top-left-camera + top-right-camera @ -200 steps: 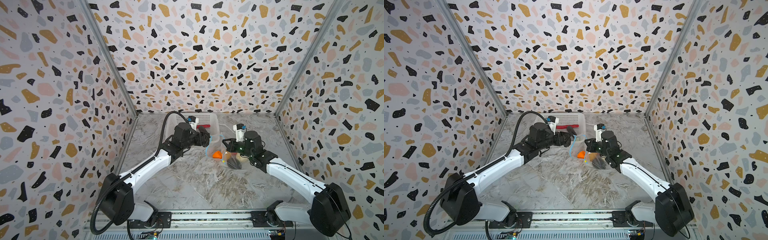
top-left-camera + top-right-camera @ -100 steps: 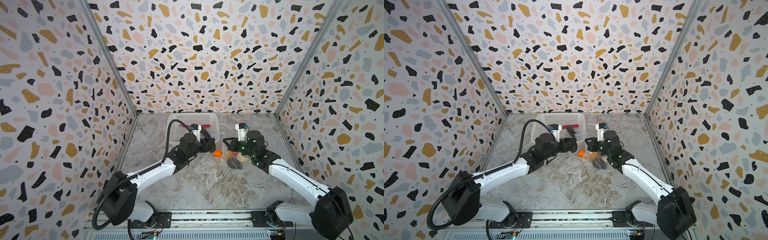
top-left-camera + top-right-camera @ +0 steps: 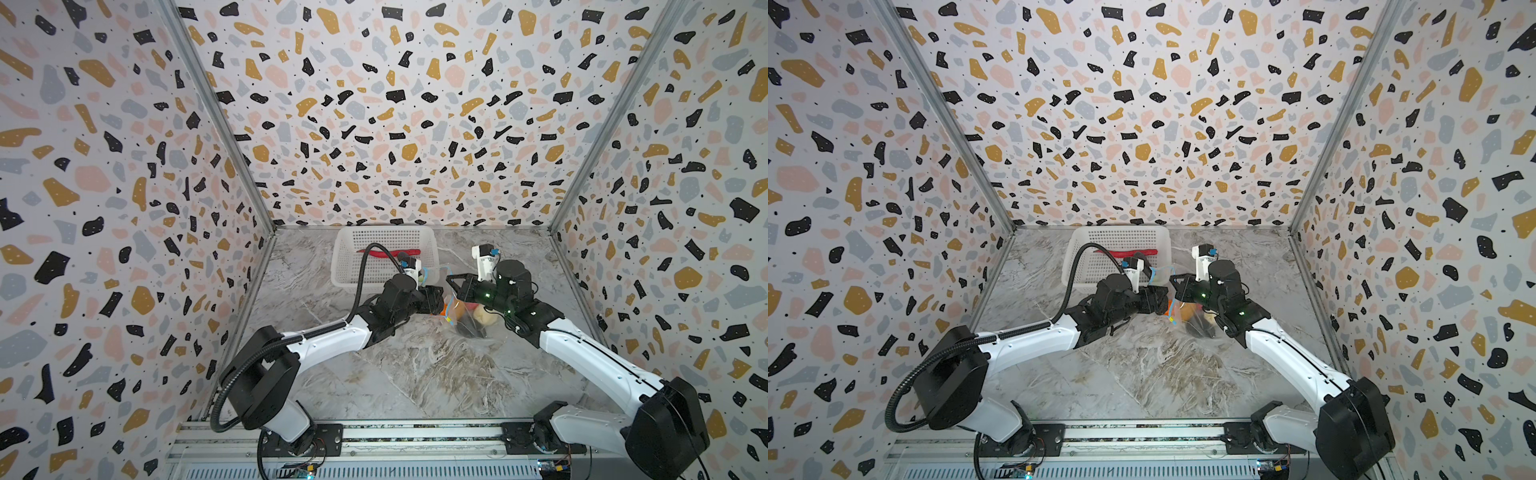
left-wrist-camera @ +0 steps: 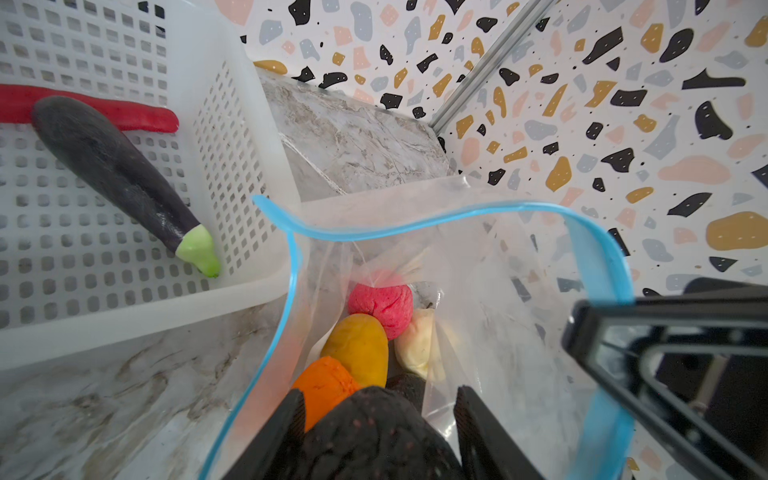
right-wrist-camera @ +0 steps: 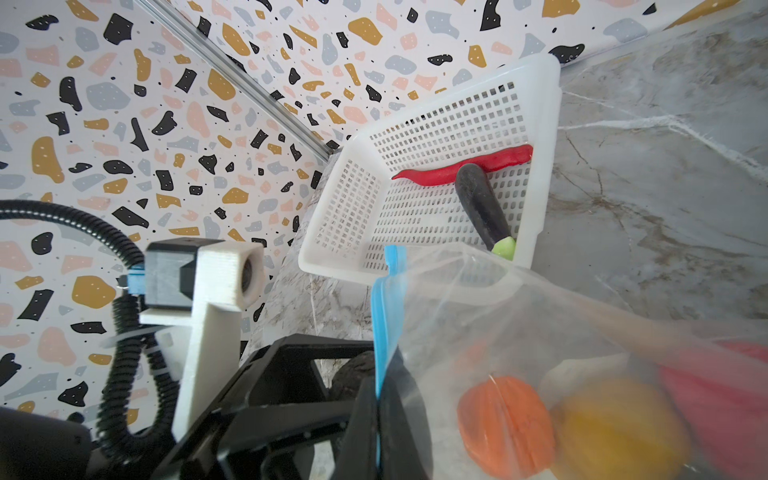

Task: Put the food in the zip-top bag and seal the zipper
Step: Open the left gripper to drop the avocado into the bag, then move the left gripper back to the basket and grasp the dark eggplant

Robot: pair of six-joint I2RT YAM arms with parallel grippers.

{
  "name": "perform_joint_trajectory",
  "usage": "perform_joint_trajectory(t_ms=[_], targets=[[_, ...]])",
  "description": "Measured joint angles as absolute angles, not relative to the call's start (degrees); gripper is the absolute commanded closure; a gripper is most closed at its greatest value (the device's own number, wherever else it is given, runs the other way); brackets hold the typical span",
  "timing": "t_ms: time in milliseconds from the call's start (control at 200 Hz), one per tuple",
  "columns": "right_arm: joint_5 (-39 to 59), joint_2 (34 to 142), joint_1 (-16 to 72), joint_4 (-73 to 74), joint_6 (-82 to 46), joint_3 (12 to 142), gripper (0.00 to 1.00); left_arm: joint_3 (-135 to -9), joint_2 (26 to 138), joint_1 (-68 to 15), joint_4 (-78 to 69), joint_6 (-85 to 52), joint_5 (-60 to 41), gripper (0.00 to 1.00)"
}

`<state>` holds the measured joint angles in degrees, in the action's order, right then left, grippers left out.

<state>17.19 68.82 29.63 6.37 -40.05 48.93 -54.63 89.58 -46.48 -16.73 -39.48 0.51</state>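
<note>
Marble bench (image 3: 415, 374): bag (image 4: 519, 291) open beside basket (image 4: 124, 316); right claw (image 5: 377, 390) pinches zipper (image 4: 415, 224), left claw (image 4: 379, 401) grips black oval (image 4: 374, 436) at mouth. Inside: ball (image 4: 382, 301), potato (image 4: 357, 349), orange (image 4: 324, 382), lump (image 4: 415, 345). To go: eggplant (image 4: 112, 166), chili (image 4: 137, 116) in basket, sealing.

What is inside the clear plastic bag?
A pink-red ball, yellow potato, orange and cream lump lie inside the bag. The left gripper holds a black oval at the mouth, hiding whatever lies beneath it.

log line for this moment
left gripper: holds black oval at bag mouth | right gripper: shut on zipper, bag open | basket: eggplant, chili
</note>
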Motion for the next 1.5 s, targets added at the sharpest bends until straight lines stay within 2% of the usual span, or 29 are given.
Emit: perform_joint_trajectory(t_ms=[90, 210, 636, 836, 1151, 1497], targets=[[17.2, 68.6, 29.5, 6.2, -40.0, 48.9, 1.0, -55.6, 89.7, -46.7, -15.6, -38.4, 1.1, 0.26], [17.2, 68.1, 29.3, 6.0, -40.0, 48.9, 1.0, -56.5, 89.7, -47.0, -14.9, -37.2, 1.8, 0.17], [17.1, 66.5, 29.0, 6.0, -40.0, 48.9, 1.0, -58.6, 87.3, -46.9, -8.1, -35.4, 4.8, 0.15], [17.1, 65.1, 28.9, 6.0, -40.0, 47.6, 1.0, -71.6, 88.4, -43.4, 3.3, -32.6, 9.8, 0.1], [17.2, 64.9, 28.9, 6.0, -39.9, 47.2, 1.0, -99.4, 111.2, -31.9, 20.4, -31.5, 10.7, 0.1], [17.8, 65.9, 28.9, 6.0, -39.4, 47.2, 1.0, -121.4, 136.9, -30.0, 32.1, -33.0, 6.8, 0.13]])
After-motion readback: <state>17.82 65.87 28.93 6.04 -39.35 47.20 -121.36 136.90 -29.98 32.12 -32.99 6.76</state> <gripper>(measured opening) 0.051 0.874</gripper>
